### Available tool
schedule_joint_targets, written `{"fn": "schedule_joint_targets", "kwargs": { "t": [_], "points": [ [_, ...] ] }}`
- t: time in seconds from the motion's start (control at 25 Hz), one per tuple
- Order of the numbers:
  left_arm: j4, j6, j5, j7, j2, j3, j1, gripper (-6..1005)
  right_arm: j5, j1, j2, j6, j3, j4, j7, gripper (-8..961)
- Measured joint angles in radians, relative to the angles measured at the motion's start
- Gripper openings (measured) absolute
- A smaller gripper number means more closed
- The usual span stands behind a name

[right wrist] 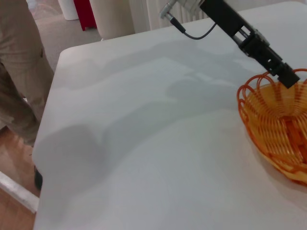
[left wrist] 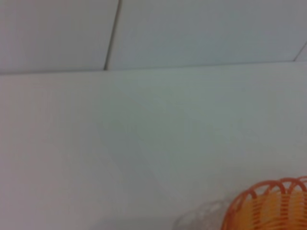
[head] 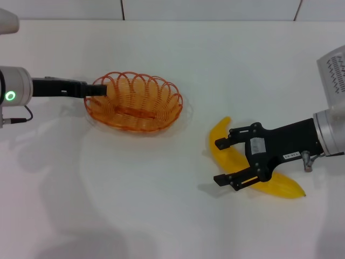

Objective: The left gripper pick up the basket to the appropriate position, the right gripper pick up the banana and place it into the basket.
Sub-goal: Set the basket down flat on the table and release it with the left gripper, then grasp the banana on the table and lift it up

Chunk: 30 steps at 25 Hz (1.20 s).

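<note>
On the white table (head: pixel 161 216) the basket (head: pixel 135 102) is seen a little to the left of the middle in the head view, at about 10 o'clock from the centre of that view, standing flat on its base with nothing inside it. The left gripper (head: pixel 99 89) is stretched in from the left edge, and its tip is placed at the 9 o'clock end of the basket, right on the scalloped rim. From the right wrist view the same gripper (right wrist: pixel 287 76) is shown with its black tip touching the rim wires of the basket (right wrist: pixel 276 127), but whether the fingers are really closed on the wire cannot be told. In the left wrist view only a piece of the orange rim (left wrist: pixel 268 203) is visible, with the bare table around it. The banana (head: pixel 253 175) is lying on the table at about 4 o'clock from the basket, well apart from it, with one pointed end directed to 12 o'clock and the other to 4 o'clock. The right gripper (head: pixel 222 161) is reached in from the right edge and is held over the middle part of the banana; its two fingers are spread wide apart, one on each side of the curved body, and the fruit is not clamped. A person in beige trousers (right wrist: pixel 19 72) is standing beside the table in the right wrist view.
</note>
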State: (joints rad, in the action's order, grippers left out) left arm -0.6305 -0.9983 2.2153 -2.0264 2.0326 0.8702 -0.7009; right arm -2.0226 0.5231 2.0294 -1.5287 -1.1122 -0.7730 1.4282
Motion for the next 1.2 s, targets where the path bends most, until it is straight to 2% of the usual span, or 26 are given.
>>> {"fn": "schedule_joint_targets", "kwargs": {
  "t": [0.24,0.56,0.76,1.0,1.2],
  "points": [
    [0.000,0.005,-0.108,0.180,0.006,0.000,0.033,661,0.004,0.000,0.000,-0.005,0.003,-0.003,0.001,877],
    [0.008,-0.013,-0.310,0.408,0.009,0.008,0.105,650,0.010,-0.004,0.000,-0.026,0.011,-0.007,0.000,877],
    [0.008,-0.036,-0.487,0.592,0.009,0.064,0.180,650,0.010,-0.002,0.000,-0.030,0.011,-0.008,0.002,877],
    [0.012,-0.085,-0.592,0.730,0.008,0.079,0.242,650,0.010,-0.002,0.000,-0.030,0.012,-0.013,0.002,877],
    [0.042,-0.123,-0.604,0.777,0.001,0.079,0.267,651,0.012,-0.005,0.003,-0.030,0.015,-0.022,0.002,877]
  ]
}}
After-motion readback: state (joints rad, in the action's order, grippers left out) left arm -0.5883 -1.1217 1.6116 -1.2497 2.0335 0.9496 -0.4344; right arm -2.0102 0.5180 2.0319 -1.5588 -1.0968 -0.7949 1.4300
